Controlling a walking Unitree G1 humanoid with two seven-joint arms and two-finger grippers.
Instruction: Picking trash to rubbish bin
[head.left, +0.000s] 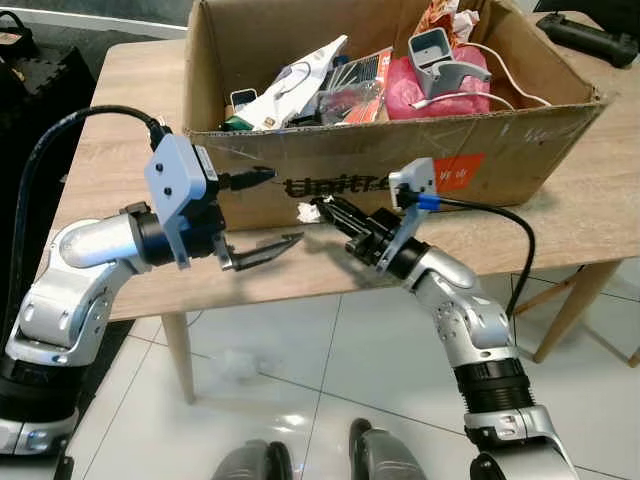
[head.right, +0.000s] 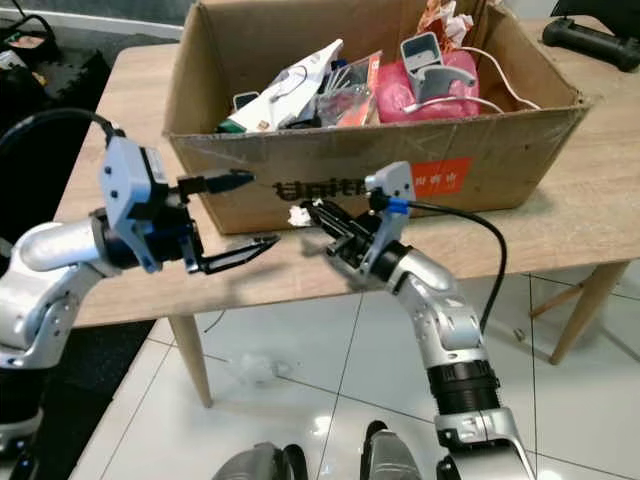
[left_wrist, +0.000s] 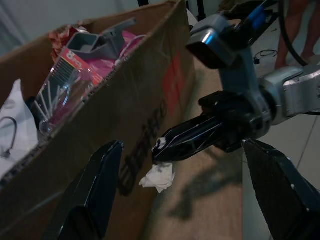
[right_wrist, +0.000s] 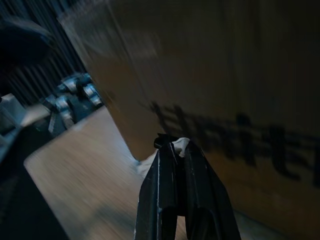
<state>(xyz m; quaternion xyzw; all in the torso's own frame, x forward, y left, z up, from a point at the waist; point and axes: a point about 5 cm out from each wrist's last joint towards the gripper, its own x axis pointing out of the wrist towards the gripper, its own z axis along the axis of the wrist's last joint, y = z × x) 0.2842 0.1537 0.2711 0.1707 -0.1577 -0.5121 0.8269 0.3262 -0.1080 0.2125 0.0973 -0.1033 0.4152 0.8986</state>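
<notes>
A small crumpled white tissue (head.left: 308, 212) hangs just above the wooden table (head.left: 120, 100), against the front wall of the cardboard box (head.left: 400, 135). My right gripper (head.left: 322, 207) is shut on it, and the paper pokes out at the fingertips (right_wrist: 165, 150). In the left wrist view the tissue (left_wrist: 158, 176) dangles under those black fingers (left_wrist: 190, 140). My left gripper (head.left: 262, 213) stands open a little to the left of the tissue, level with it and holding nothing. The box is full of wrappers, a pink bag and grey plastic parts.
A black controller (head.left: 590, 40) lies on the table behind the box at the far right. White scraps (head.left: 235, 365) lie on the tiled floor under the table, near its leg (head.left: 178, 355). A person's legs (left_wrist: 300, 20) stand beyond the table.
</notes>
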